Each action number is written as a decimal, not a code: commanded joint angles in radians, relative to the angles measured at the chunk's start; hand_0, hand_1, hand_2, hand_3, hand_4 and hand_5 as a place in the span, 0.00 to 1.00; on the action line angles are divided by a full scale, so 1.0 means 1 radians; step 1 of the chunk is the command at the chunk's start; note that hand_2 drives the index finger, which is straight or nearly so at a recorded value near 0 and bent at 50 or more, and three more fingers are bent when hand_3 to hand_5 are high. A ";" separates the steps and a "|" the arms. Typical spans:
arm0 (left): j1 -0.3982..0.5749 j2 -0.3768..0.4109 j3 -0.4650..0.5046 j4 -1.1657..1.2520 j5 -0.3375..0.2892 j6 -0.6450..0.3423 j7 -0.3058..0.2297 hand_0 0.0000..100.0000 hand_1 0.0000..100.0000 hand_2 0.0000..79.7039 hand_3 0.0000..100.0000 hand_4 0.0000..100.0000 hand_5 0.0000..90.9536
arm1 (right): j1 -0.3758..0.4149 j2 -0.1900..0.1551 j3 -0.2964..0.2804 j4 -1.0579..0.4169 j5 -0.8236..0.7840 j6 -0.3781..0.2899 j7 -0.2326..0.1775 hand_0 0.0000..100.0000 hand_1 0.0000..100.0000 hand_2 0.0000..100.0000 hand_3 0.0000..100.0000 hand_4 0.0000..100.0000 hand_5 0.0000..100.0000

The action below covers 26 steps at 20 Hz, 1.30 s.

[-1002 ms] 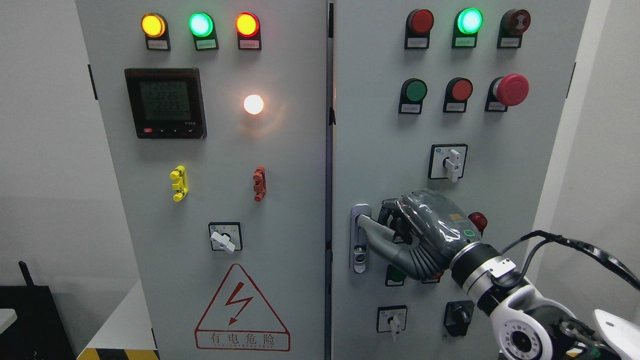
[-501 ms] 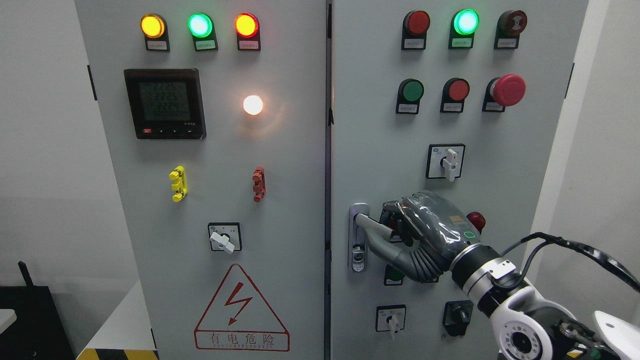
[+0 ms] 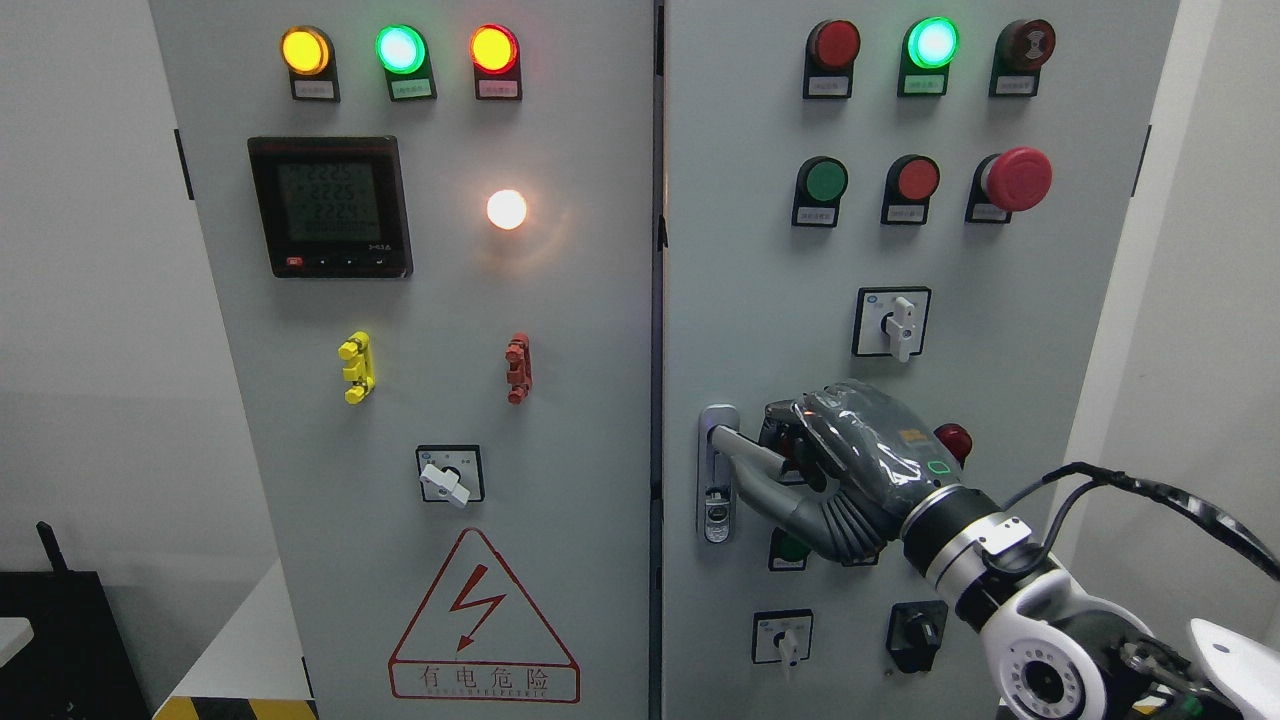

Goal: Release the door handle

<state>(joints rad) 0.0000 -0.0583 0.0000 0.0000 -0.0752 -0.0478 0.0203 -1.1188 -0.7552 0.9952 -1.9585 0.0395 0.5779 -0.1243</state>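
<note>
The right hand (image 3: 850, 460) covers part of the door handle (image 3: 745, 455) and part of a green button (image 3: 790, 548) below; button labels and meter (image 3: 330, 205) readings are too small to read.

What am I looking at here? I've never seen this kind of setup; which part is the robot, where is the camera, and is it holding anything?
The picture comes from a camera on a humanoid robot's head, facing a grey electrical cabinet with two doors. The right robot hand, dark grey on a white and silver arm entering from the lower right, has its fingers curled around the door handle on the right door; the grip is not yet released. The left arm is out of view. The doors carry indicator lamps, push buttons, rotary switches, a red mushroom-shaped button, a digital meter and a lightning warning triangle. The cabinet stands upright.
</note>
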 commanded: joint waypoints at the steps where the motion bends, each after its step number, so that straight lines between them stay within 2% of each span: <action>1: -0.002 0.000 0.002 0.009 0.000 0.000 0.000 0.12 0.39 0.00 0.00 0.00 0.00 | -0.004 0.001 -0.003 0.004 0.002 0.000 -0.003 0.56 0.27 0.60 1.00 1.00 1.00; 14: -0.003 0.000 0.002 0.009 0.000 0.000 0.000 0.12 0.39 0.00 0.00 0.00 0.00 | -0.038 0.036 -0.003 0.021 0.003 0.000 -0.005 0.56 0.27 0.58 1.00 1.00 1.00; 19: -0.003 0.000 0.002 0.009 0.000 0.000 0.000 0.12 0.39 0.00 0.00 0.00 0.00 | -0.044 0.065 -0.001 0.041 0.007 0.000 -0.006 0.56 0.28 0.57 1.00 1.00 1.00; 22: -0.002 0.000 0.002 0.009 0.000 0.000 0.000 0.12 0.39 0.00 0.00 0.00 0.00 | -0.046 0.080 0.000 0.049 0.005 0.000 -0.028 0.56 0.29 0.56 1.00 1.00 1.00; 26: -0.002 0.000 0.002 0.009 0.000 0.000 0.000 0.12 0.39 0.00 0.00 0.00 0.00 | -0.047 0.103 0.000 0.053 0.007 0.000 -0.032 0.55 0.31 0.56 1.00 1.00 1.00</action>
<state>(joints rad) 0.0000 -0.0583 0.0000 0.0000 -0.0751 -0.0481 0.0203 -1.1620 -0.6991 0.9943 -1.9273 0.0447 0.5782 -0.1516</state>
